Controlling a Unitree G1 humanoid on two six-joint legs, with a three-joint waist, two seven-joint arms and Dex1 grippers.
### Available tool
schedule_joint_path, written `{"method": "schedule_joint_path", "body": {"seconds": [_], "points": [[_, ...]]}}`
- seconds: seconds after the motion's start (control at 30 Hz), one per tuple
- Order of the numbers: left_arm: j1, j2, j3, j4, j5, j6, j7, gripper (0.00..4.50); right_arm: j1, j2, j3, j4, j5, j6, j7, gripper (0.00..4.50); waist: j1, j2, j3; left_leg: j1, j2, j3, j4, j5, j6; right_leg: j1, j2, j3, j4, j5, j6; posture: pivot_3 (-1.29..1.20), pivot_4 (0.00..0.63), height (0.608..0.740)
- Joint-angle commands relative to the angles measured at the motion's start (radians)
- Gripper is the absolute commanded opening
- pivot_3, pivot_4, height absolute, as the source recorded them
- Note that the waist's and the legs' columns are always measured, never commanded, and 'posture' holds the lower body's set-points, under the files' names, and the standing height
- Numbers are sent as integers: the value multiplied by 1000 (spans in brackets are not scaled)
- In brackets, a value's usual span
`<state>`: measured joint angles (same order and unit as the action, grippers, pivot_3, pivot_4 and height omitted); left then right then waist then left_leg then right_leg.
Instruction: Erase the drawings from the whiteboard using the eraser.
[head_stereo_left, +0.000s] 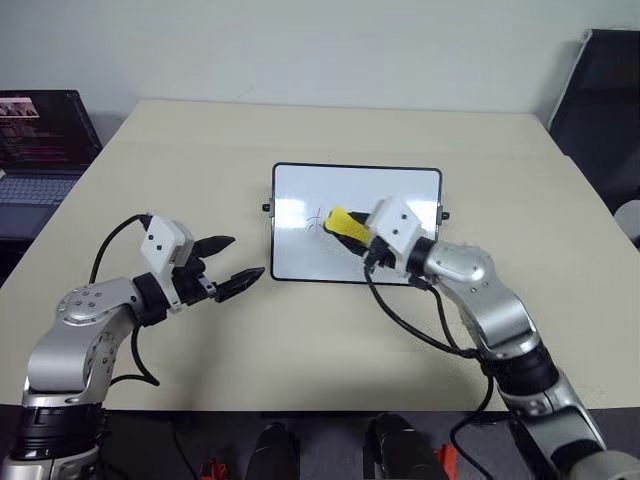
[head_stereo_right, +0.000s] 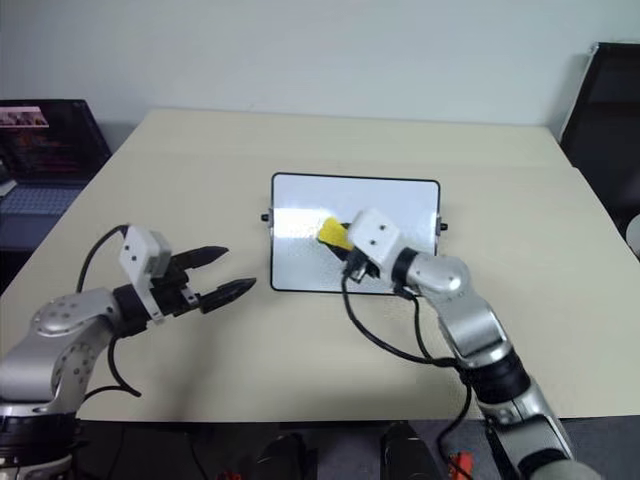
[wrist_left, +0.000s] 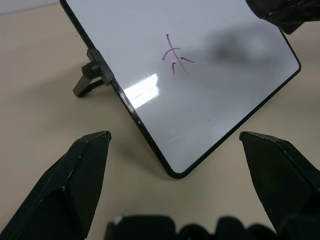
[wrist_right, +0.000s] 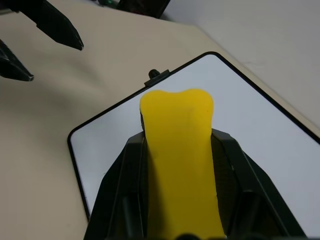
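The whiteboard (head_stereo_left: 390, 195) stands propped at a tilt in the middle of the table, with its black frame and side knobs showing. My right gripper (head_stereo_left: 355, 236) is shut on the yellow eraser (head_stereo_left: 343, 223), which it holds over the board's middle. One thin cross-like stroke of the drawings (wrist_left: 175, 56) sits just left of the eraser (wrist_right: 177, 125); whatever lies under the eraser is hidden. My left gripper (head_stereo_left: 247, 256) hovers open and empty over the table, left of the board's near left corner and pointing toward it.
The beige table (head_stereo_left: 300, 340) has bare surface all around the board. An open laptop (head_stereo_left: 40, 140) stands past the table's left edge. A black chair (head_stereo_left: 605, 110) stands at the far right corner.
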<state>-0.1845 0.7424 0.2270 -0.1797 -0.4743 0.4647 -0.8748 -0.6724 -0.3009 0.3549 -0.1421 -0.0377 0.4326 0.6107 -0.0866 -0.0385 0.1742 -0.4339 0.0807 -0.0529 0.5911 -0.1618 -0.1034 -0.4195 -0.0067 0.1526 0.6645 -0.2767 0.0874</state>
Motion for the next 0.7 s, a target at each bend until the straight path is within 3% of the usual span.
{"method": "schedule_joint_path", "body": {"seconds": [0.03,0.3,0.53,0.7], "points": [[-23,11,-3,-7,14,-31,-4,4500,-105,51,34,122,-52,-59,-21,1326,0,0,0,0,0,0,0,0,0,0,0,0,0,0,0,0,150,740],[-12,7,-24,-2,51,-66,-13,4500,-270,110,79,426,-168,-56,-64,1326,3,0,0,0,0,0,-1,0,0,0,0,-1,0,2,3,0,150,740],[-7,4,-33,-2,60,-78,-13,4500,-233,34,185,379,-224,-43,124,1325,2,0,0,0,0,0,-1,0,0,0,0,-1,1,2,4,0,150,740],[-11,3,-43,-3,61,-78,-15,4500,-288,57,153,451,-317,-109,-49,1325,1,0,0,0,0,0,1,0,0,0,0,-1,2,1,2,0,150,740]]}}
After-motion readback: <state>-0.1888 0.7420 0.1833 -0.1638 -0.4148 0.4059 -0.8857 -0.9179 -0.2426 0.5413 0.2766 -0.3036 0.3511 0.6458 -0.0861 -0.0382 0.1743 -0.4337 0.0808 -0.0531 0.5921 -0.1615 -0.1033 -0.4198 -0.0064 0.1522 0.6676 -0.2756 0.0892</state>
